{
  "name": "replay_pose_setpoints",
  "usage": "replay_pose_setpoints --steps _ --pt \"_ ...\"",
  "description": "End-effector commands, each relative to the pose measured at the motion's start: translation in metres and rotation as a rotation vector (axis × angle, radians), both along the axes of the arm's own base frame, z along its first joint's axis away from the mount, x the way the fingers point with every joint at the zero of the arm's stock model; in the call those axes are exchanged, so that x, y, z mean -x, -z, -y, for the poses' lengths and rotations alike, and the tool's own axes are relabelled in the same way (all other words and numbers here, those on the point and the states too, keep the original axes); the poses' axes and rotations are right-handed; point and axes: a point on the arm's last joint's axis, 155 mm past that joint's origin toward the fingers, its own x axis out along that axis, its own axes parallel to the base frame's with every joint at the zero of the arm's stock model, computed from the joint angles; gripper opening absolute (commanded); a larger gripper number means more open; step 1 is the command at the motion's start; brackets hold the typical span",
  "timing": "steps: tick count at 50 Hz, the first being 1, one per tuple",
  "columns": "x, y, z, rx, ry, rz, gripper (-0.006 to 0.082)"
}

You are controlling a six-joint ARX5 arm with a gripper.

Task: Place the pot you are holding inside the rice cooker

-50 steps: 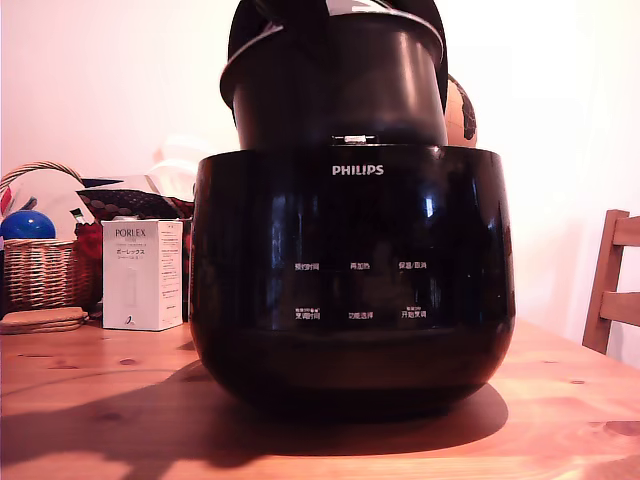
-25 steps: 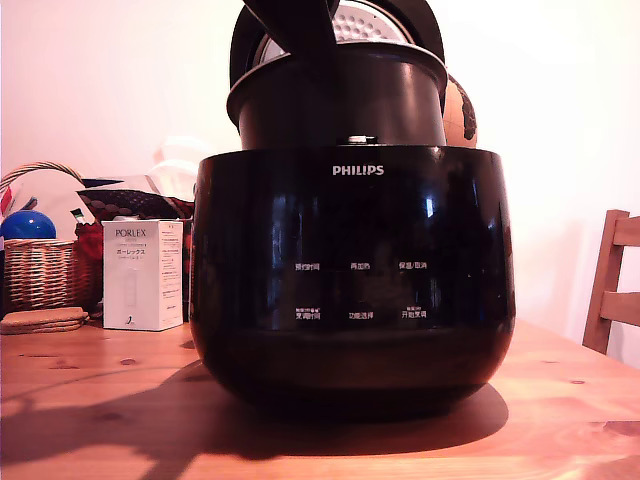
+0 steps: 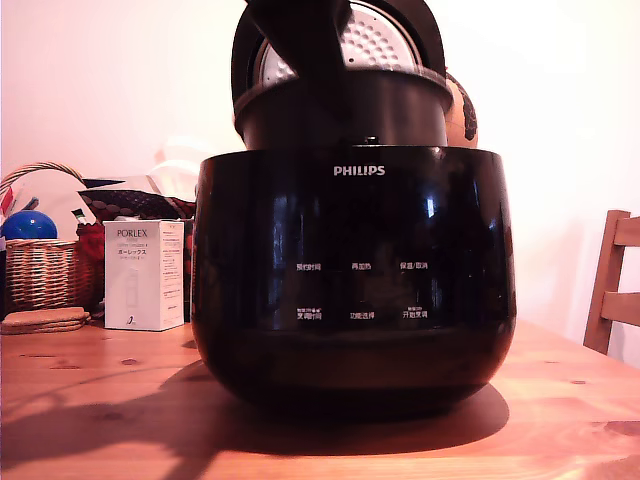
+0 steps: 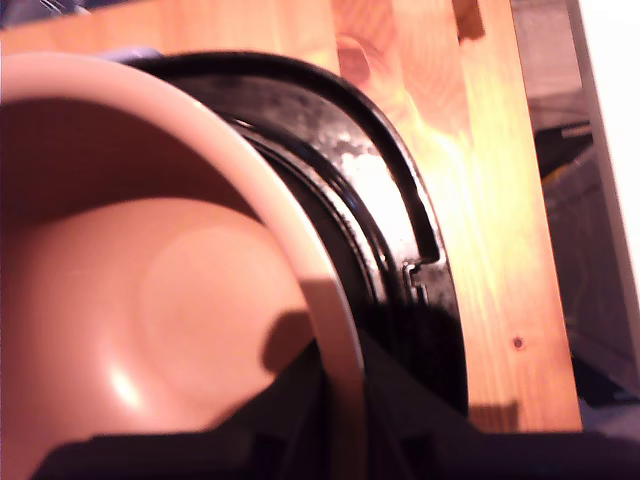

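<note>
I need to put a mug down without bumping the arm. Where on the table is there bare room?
Bare wood runs along the table in front of the rice cooker, and between it and the chair at the exterior view's right. The left is crowded: white box, basket, coasters.

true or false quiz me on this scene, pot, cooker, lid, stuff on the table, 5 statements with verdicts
1. The pot is already fully down inside the rice cooker. False: its rim and upper wall stand above the cooker's top edge.
2. The cooker's lid is open, its white dimpled plate showing. True.
3. The hand grips the pot by its rim. True: in the wrist view a finger sits on each side of the rim.
4. The white PORLEX box stands on the exterior view's right of the cooker. False: it stands on the exterior view's left, beside a wicker basket.
5. The cooker sits on a wooden table. True.
</note>
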Motion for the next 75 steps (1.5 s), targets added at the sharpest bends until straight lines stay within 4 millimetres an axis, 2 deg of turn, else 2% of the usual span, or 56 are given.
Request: replay_pose_setpoints --steps 1,21,31,48,57,64,75 --pt "-0.008 0.001 0.007 0.01 -0.001 0.03 -0.0024" --pt "-0.011 0.007 0.008 -0.006 -0.048 0.017 -0.0024" --pt "-0.005 0.021 0.005 -0.043 -0.069 -0.043 -0.0024" --pt "-0.002 0.021 0.007 -0.032 -0.091 -0.069 -0.0021" --pt "0.004 0.022 0.006 -0.032 -0.085 -0.1 0.0064" --pt "0.008 0.022 0.005 -0.037 -0.097 -0.124 0.0075" --pt "0.014 0.02 0.008 -0.015 -0.121 -0.172 0.021"
